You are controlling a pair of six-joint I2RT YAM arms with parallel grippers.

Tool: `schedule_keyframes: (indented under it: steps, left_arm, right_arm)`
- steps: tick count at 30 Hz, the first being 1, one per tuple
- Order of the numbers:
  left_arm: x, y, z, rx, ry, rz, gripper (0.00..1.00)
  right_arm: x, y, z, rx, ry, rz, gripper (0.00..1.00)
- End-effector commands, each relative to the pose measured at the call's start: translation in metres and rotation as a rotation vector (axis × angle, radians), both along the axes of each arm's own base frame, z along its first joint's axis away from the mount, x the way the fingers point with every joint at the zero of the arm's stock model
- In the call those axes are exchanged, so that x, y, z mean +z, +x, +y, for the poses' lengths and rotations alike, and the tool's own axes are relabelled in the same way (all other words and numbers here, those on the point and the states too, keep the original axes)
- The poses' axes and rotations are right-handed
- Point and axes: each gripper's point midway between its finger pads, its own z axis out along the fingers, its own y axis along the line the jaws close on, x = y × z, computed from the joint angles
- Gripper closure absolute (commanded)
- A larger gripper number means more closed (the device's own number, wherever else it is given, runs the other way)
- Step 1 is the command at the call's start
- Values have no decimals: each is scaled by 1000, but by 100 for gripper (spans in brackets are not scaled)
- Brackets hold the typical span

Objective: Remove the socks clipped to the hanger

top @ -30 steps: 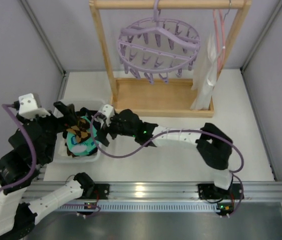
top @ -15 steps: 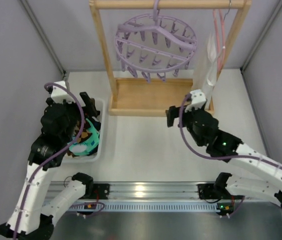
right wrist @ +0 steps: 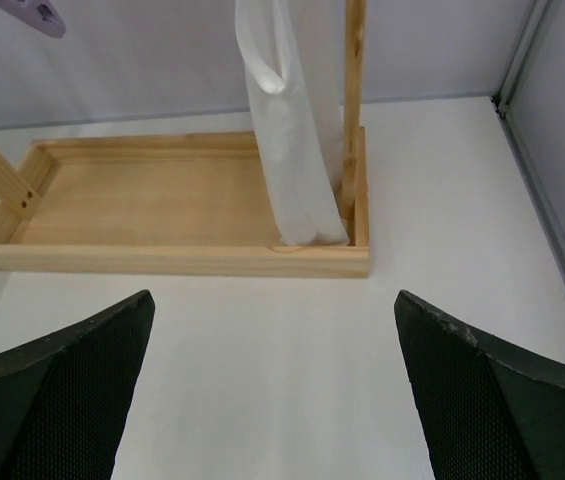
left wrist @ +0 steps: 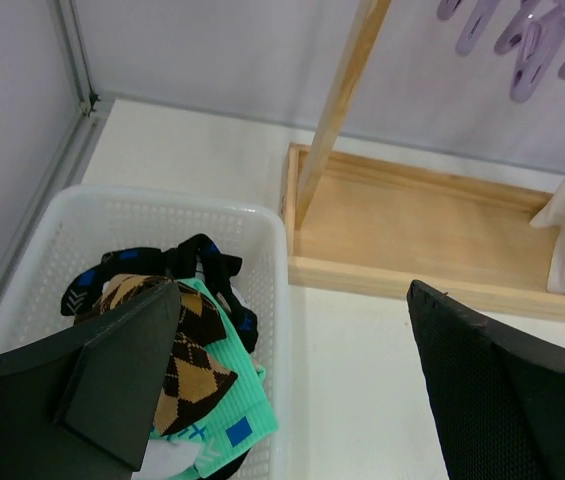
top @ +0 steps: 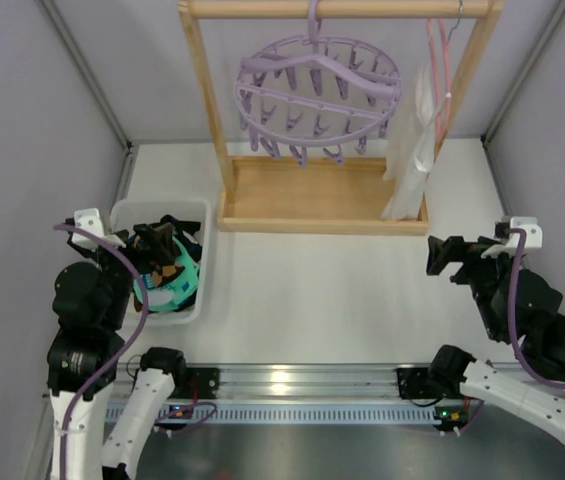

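Left end effector (left wrist: 292, 300), jaws wide apart and holding nothing, hovers above a white basket (left wrist: 162, 197) on the desk (left wrist: 362, 360). Its near side blocks part of the socks (left wrist: 197, 350) heaped inside; teal, diamond-check and black-blue ones show. Right end effector (right wrist: 274, 300), likewise spread and empty, faces the wooden rack (right wrist: 162, 200) and a hanging white cloth (right wrist: 287, 130). The lavender hanger (top: 319, 95) hangs high on the rack, its pegs cut off in both wrist views.
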Motion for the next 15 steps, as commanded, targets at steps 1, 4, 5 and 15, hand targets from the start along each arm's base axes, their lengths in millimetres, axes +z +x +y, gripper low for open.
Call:
schedule_keyframes:
  steps: [1, 4, 5, 15]
  left_arm:
    - [2, -12, 5, 10, 43, -7, 1]
    - [1, -17, 2, -11, 59, -5, 1]
    - [-1, -17, -1, -28, 62, -1, 1]
    - [-6, -19, -10, -85, 73, 8, 1]
  right_arm:
    - [-7, -13, -26, -43, -74, 38, 1]
    - [-10, -16, -33, -53, -94, 50, 1]
    - [-11, -16, -33, -51, -93, 50, 1]
    - [-14, -14, -30, -53, -125, 77, 1]
